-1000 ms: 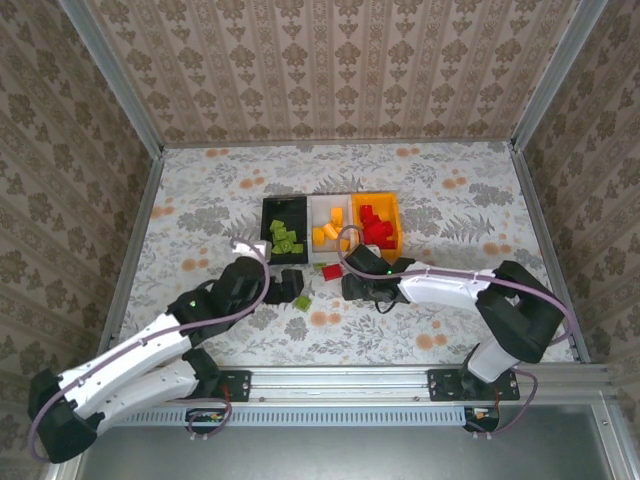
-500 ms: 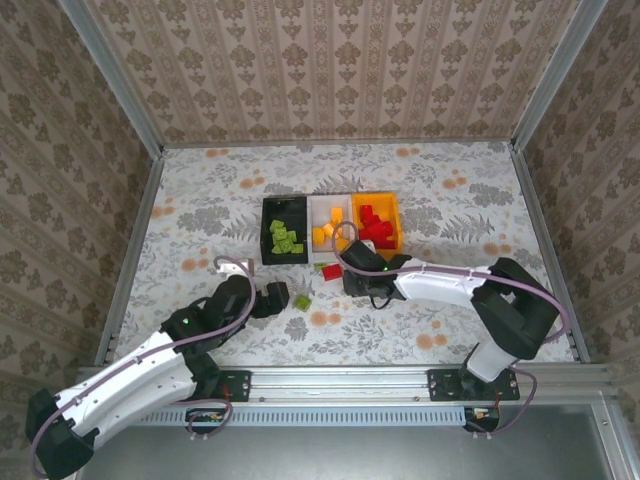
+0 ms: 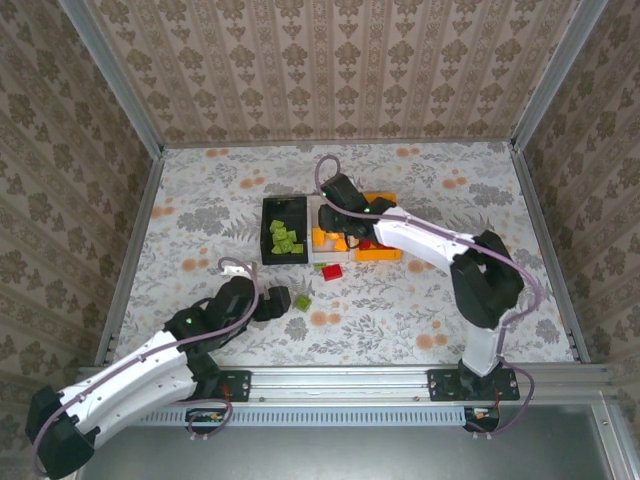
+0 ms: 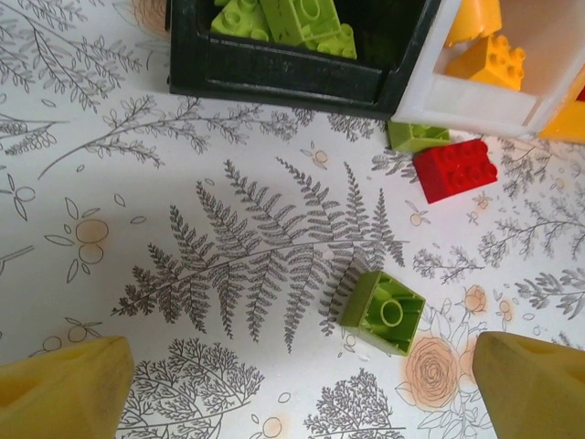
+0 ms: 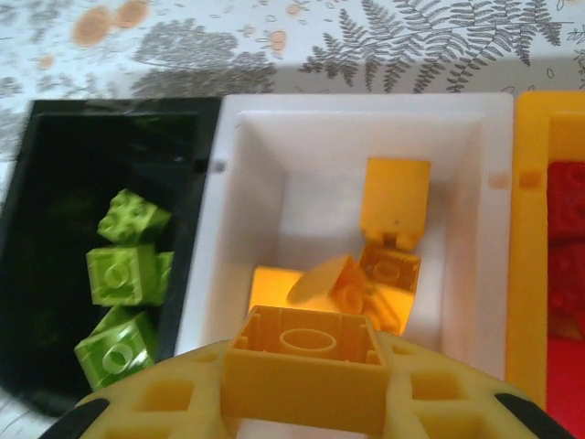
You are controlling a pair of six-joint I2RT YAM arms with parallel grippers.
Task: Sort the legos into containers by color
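My right gripper (image 5: 306,402) is shut on an orange lego (image 5: 306,366), held underside up over the near end of the white container (image 5: 366,105); from above it hovers there (image 3: 335,218). Several orange legos (image 5: 388,265) lie in that container. The black container (image 5: 55,183) holds several green legos (image 5: 123,274), and the orange container (image 5: 530,229) holds red legos (image 5: 567,201). My left gripper (image 4: 297,393) is open low over the table, with a green lego (image 4: 384,312) lying underside up just ahead of it. A red lego (image 4: 455,169) and another green lego (image 4: 418,135) lie by the white container's front.
The three containers (image 3: 283,232) stand side by side in the middle of the flower-printed table. Metal rails and patterned walls (image 3: 140,160) close in the table on three sides. The right arm (image 3: 440,245) reaches across the orange container.
The right gripper closed on an orange lego on the table in front of the containers and carried it up over the white container. The left gripper drew back slightly from the green lego.
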